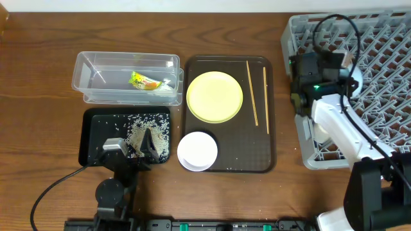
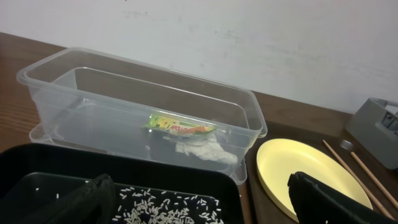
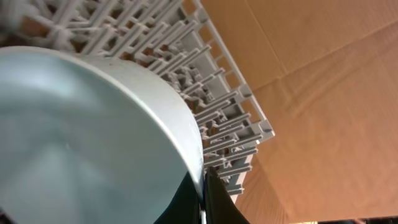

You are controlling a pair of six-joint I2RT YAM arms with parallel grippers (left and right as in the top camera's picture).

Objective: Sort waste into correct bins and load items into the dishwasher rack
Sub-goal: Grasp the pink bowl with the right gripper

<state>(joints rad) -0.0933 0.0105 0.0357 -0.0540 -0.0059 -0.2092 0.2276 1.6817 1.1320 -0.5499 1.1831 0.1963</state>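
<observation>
My right gripper [image 1: 343, 76] is over the grey dishwasher rack [image 1: 385, 51], shut on the rim of the light blue bowl [image 3: 93, 137]; its fingers [image 3: 202, 196] pinch the rim with the rack [image 3: 224, 118] behind. My left gripper [image 1: 142, 146] is open and empty [image 2: 205, 205] above the black tray [image 1: 93, 138] holding loose rice [image 2: 168, 208]. The clear tub [image 1: 90, 64] holds the green-and-yellow wrapper [image 2: 177, 126] and white scrap [image 2: 205, 148]. The yellow plate [image 1: 214, 96], white bowl [image 1: 197, 151] and two chopsticks [image 1: 252, 93] lie on the brown serving tray [image 1: 244, 147].
The tub and black tray sit one behind the other left of the brown tray. The rack's corner [image 2: 373, 130] shows at the right of the left wrist view, past the plate [image 2: 298, 165] and chopsticks [image 2: 357, 177]. Cables run over the rack.
</observation>
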